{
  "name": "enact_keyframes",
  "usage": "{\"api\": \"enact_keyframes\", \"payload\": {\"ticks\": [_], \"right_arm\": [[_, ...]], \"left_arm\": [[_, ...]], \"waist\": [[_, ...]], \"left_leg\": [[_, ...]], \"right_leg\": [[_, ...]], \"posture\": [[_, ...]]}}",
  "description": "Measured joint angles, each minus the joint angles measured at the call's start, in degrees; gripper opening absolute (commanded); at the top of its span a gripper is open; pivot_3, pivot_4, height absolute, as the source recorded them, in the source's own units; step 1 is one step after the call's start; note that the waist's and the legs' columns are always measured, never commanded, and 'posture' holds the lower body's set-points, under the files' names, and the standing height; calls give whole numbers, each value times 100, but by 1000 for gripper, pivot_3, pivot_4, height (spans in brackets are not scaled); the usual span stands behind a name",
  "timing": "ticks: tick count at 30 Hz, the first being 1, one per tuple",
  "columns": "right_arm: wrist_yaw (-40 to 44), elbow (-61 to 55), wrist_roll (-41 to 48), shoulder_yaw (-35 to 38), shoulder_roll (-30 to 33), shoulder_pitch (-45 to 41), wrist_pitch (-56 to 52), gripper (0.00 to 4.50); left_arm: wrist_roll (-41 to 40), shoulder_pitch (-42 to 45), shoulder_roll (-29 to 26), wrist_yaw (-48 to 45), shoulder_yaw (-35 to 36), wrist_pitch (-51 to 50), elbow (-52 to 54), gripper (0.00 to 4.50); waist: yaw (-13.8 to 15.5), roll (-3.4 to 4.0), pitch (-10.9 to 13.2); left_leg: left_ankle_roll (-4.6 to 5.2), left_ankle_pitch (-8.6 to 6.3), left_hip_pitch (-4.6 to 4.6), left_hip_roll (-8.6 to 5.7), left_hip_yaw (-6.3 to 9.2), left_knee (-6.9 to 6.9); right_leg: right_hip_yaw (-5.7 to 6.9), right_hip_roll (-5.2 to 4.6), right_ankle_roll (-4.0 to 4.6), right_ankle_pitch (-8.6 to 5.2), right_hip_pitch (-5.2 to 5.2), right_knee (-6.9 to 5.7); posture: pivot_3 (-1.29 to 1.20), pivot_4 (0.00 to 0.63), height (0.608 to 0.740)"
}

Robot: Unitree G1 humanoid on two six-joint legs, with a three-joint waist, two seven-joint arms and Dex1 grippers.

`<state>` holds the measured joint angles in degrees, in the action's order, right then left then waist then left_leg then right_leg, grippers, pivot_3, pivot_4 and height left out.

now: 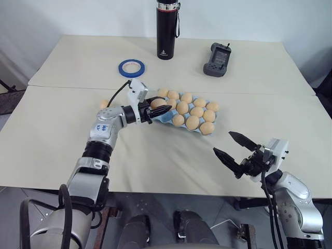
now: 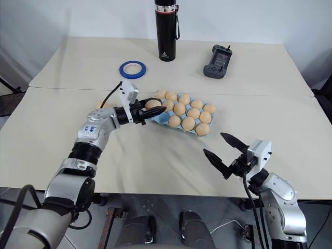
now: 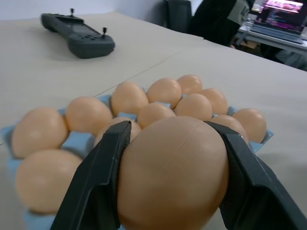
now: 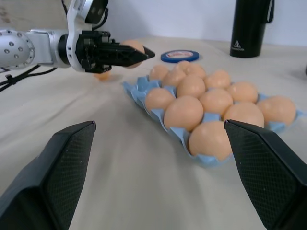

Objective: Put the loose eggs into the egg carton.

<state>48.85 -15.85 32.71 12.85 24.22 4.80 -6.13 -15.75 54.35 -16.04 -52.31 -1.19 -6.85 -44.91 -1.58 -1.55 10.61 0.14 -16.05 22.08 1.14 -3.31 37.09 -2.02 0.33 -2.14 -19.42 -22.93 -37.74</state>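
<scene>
I see the egg carton [image 1: 167,117] lying flat near the middle of the table [image 1: 62,140], and nearly every cup has an egg [image 1: 192,122] in it. From the head camera I count about eleven seated eggs in three rows; the bare blue cups are at the carton's end nearest my left arm, and that arm partly covers them, so I cannot say how many are free.

My left gripper [image 1: 158,109] is clamped on one egg [image 3: 172,172], a finger [image 3: 96,187] pressed on either side of it, and it hangs over that bare end of the carton. From the wrist camera the held egg blocks the cups right below it, so I cannot tell whether it touches the tray.

One more loose egg [image 1: 104,104] sits on the table beyond my left forearm, partly hidden by it.

My right gripper [image 1: 234,147] is held wide apart with nothing in it, above the near edge of the table, well apart from the carton.

Farther back stand a black bottle [image 1: 167,29], its top cut off by the frame, a blue tape ring [image 1: 132,67] and a dark handheld controller [image 1: 218,59]. In the left wrist camera a lit screen [image 3: 283,7] shows in the blurred background.
</scene>
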Motion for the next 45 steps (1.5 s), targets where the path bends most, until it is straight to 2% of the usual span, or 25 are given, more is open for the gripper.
{"api": "enact_keyframes", "payload": {"ticks": [5, 6, 12, 20, 23, 29, 37, 42, 45], "right_arm": [[-85, -22, -13, -14, 0, 63, 3, 4500], [-88, -29, -14, -15, 0, 69, 4, 4500], [-96, -59, -59, -17, 0, 112, 9, 4500], [-59, -56, -73, -72, 6, 69, 8, 4500], [14, -34, -71, -132, 29, -1, 2, 4500], [294, 248, -62, -198, 168, -354, -26, 4500], [641, 773, -64, -393, 243, -930, -59, 4500], [817, 1058, -68, -438, 306, -1210, -87, 4500], [915, 1131, -67, -490, 326, -1289, -154, 4500]], "left_arm": [[199, 283, 179, -146, 4, 350, -613, 2055], [239, 316, 209, -144, 4, 415, -714, 2750], [374, 361, 252, -51, 28, 630, -1018, 4485], [420, 340, 213, 84, 97, 682, -919, 4485], [415, 75, 49, 73, 95, 519, -123, 4485], [168, -1003, -424, 348, 314, -590, 2055, 4485], [-133, -2474, -991, 1241, 1111, -1686, 4319, 4485], [-300, -3366, -984, 2027, 1877, -1954, 5171, 4485], [-334, -4019, -616, 2754, 2461, -1862, 5750, 4485]], "waist": [[3, -1, 0], [2, -1, 0], [4, -2, 1], [-3, -2, 1], [-17, -2, 1], [-21, -1, 1], [-7, -1, 1], [-5, -1, 1], [-3, -2, 1]], "left_leg": [[1, 1, 0, 0, 0, 2], [1, 0, 0, 0, -1, 2], [0, 1, 2, 0, -1, 1], [0, 1, 1, 0, -3, 2], [-1, 1, 0, 0, -5, -1], [-2, 3, -2, 2, -3, 4], [-1, 10, -5, 2, 2, 4], [0, 9, -5, 2, 7, 2], [3, 7, -4, 1, 6, 3]], "right_leg": [[0, 0, 0, 0, 0, -3], [-1, 0, 0, 0, 0, -3], [-1, 0, 0, 0, -7, -6], [-2, 0, 0, 0, -7, -11], [-5, 0, 0, 0, -9, -13], [-6, -2, 1, 1, -9, -22], [-2, -6, 3, 2, -7, -24], [3, -7, 3, 2, -7, -23], [3, -11, 3, 2, -3, -16]], "posture": [[0, 150, 740], [0, 150, 740], [0, 150, 740], [0, 150, 740], [0, 150, 740], [0, 150, 740], [0, 150, 740], [0, 150, 740], [0, 150, 740]]}}
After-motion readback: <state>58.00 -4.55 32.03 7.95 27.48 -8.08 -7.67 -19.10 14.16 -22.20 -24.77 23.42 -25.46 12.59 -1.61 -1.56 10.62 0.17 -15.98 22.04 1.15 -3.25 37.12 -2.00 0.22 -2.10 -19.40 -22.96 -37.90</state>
